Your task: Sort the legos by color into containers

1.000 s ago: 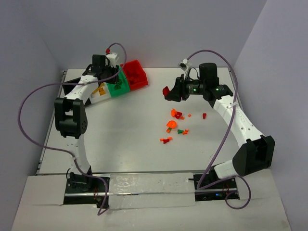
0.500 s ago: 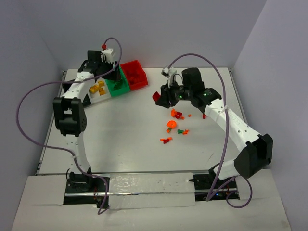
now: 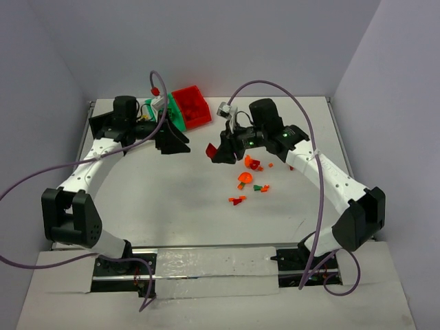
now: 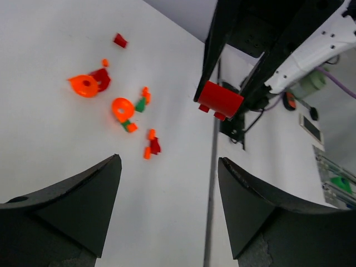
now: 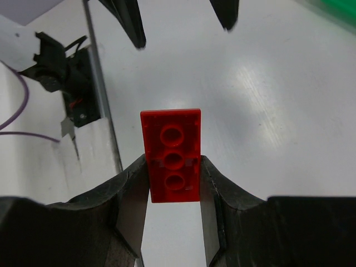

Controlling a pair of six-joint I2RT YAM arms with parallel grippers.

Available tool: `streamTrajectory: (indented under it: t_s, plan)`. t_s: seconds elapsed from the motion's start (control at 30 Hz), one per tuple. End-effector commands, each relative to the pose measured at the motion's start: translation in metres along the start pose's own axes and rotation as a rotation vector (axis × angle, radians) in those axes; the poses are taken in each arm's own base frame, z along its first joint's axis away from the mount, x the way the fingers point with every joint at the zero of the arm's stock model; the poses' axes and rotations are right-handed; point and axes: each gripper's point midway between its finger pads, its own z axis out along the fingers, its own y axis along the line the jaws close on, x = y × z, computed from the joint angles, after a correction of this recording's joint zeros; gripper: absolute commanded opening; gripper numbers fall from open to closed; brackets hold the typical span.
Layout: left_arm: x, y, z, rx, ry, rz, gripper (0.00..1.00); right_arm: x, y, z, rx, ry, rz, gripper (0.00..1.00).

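right arm carrying a red brick, left gripper empty

right gripper (image 3: 217, 152) is clamped on a red brick (image 3: 212, 149), lifted above the table (image 3: 179, 206), left of the loose pile. in the right wrist view the red brick (image 5: 171, 156) sits between the two pads, gripped by its long sides, three round holes facing the camera, far end sticking out past the fingertips. right gripper (image 5: 172, 167) has bare white table under it. the left wrist view shows the same red brick (image 4: 219, 100) held up off the surface.

left gripper (image 3: 172, 141) is spread wide with nothing in it, hanging just in front of the bins. left gripper (image 4: 167, 183) fingers are well apart, with only table between them.

red bin (image 3: 191, 106) is at the far edge and the green bin (image 3: 177, 113) just left of it, partly hidden by the left arm. cannot make out the other bins.

loose legos (image 3: 251, 177) lie scattered right of centre: orange round pieces, red bits and two small green ones. the same loose legos (image 4: 121, 108) show in the left wrist view.
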Motion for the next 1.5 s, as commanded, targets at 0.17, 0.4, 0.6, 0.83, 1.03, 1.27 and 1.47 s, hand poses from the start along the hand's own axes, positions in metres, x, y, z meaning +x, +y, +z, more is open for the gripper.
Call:
streamTrajectory:
  t_s: [0.17, 0.4, 0.6, 0.83, 1.03, 1.27, 1.47]
  plan:
    - [0.0, -0.062, 0.025, 0.18, 0.015, 0.099, 0.82, -0.01, 0.033, 0.005, -0.156, 0.003, -0.005, 0.0]
    - [0.001, -0.074, 0.035, 0.183, 0.011, 0.116, 0.8, -0.008, 0.041, 0.007, -0.189, 0.019, -0.007, 0.0]
    - [0.005, -0.07, 0.046, 0.152, 0.02, 0.13, 0.77, -0.007, 0.046, 0.007, -0.211, 0.024, -0.01, 0.0]
    - [0.007, -0.07, 0.048, 0.171, 0.033, 0.129, 0.45, -0.007, 0.046, 0.007, -0.207, 0.024, -0.012, 0.0]
    - [0.017, -0.067, 0.048, 0.188, 0.085, 0.115, 0.0, -0.004, 0.037, 0.009, -0.167, 0.03, -0.001, 0.06]
    - [-0.017, -0.002, 0.044, -0.094, 0.074, 0.238, 0.0, -0.002, -0.013, -0.015, -0.024, 0.035, 0.107, 1.0]
    - [-0.098, 0.127, 0.015, -0.745, 0.012, 0.327, 0.0, -0.002, -0.074, -0.074, 0.197, -0.047, 0.192, 1.0]
